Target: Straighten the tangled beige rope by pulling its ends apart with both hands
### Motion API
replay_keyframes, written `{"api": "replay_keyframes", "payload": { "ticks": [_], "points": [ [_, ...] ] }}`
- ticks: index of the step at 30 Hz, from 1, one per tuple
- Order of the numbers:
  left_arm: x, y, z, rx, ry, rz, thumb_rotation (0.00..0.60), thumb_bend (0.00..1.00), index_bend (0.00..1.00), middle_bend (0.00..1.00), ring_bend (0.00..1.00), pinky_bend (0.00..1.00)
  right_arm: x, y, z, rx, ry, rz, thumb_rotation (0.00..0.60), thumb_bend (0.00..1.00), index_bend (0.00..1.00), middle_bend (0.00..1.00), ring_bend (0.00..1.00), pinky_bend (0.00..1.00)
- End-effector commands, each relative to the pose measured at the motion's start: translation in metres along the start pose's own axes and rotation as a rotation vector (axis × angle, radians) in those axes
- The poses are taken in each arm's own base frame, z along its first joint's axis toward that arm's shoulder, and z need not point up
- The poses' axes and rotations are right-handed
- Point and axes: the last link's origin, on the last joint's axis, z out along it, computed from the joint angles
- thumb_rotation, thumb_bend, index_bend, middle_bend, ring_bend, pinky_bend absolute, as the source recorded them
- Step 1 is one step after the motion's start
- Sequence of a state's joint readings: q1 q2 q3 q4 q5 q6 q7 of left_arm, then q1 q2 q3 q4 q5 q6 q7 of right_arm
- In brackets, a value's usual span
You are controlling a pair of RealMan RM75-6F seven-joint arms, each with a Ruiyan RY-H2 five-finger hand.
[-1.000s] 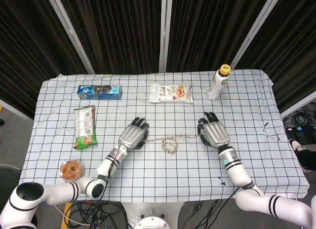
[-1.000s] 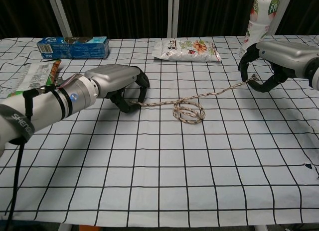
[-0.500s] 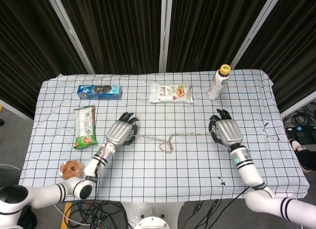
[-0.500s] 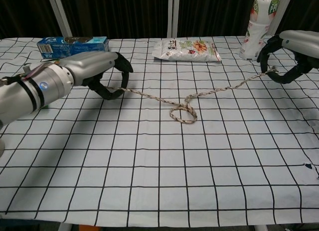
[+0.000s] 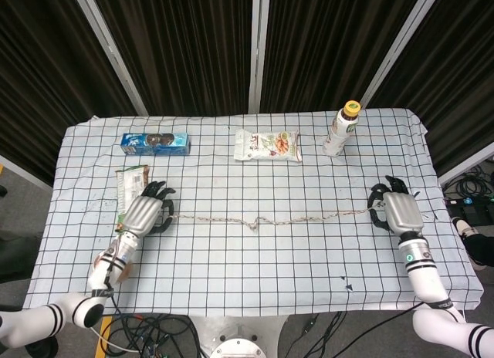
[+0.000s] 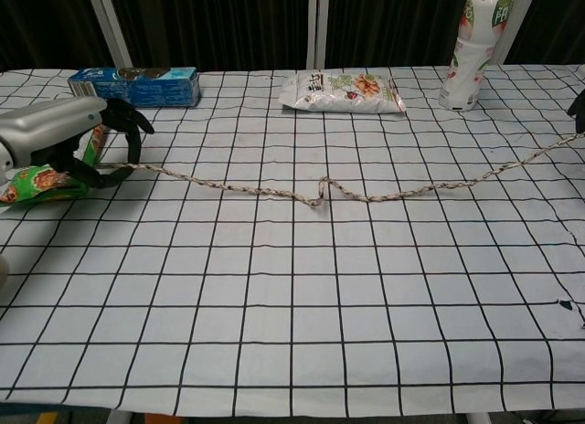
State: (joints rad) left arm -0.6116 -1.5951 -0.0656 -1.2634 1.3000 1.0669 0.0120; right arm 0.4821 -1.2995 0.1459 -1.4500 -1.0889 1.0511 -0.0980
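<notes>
The beige rope (image 5: 270, 220) (image 6: 366, 193) lies stretched nearly straight across the checked tablecloth, with one small kink at its middle. My left hand (image 5: 145, 213) (image 6: 64, 141) grips the rope's left end, fingers curled around it, close to the green snack bag. At the table's right side my right hand (image 5: 397, 212) holds the other end. In the chest view only a dark fingertip of the right hand (image 6: 579, 105) shows at the frame's edge, where the rope runs out of sight.
A green snack bag (image 5: 130, 192) (image 6: 37, 179) lies right by my left hand. A blue biscuit box (image 5: 155, 143), a white snack packet (image 5: 267, 145) and a yellow-capped bottle (image 5: 340, 129) stand along the far side. A round pastry (image 5: 108, 265) sits near the front left corner.
Both hands have moved outward, left hand to the left and right hand to the right. The rope's loops have pulled out, leaving one small kink in a nearly straight line.
</notes>
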Motion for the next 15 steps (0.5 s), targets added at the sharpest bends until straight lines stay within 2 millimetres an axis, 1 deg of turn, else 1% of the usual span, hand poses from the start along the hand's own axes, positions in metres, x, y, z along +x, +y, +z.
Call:
{"api": "replay_keyframes", "payload": {
  "ticks": [1,10,15],
  "points": [
    [-0.005,-0.004,-0.002,0.002,-0.006,-0.003,0.600,0.41,0.58,0.18,0.03,0.00,-0.002,0.011,-0.001,-0.026,-0.002,0.000,0.600,0.48,0.62,0.26,0.00,0.01],
    [-0.013,-0.014,-0.003,0.019,-0.013,-0.009,0.600,0.41,0.58,0.18,0.03,0.00,-0.005,0.029,0.005,-0.079,-0.001,-0.010,0.600,0.48,0.62,0.26,0.00,0.01],
    [-0.014,-0.017,-0.004,0.023,-0.009,-0.016,0.600,0.41,0.58,0.18,0.03,0.00,-0.007,0.037,0.007,-0.106,0.001,-0.010,0.600,0.48,0.62,0.26,0.00,0.01]
  ]
}}
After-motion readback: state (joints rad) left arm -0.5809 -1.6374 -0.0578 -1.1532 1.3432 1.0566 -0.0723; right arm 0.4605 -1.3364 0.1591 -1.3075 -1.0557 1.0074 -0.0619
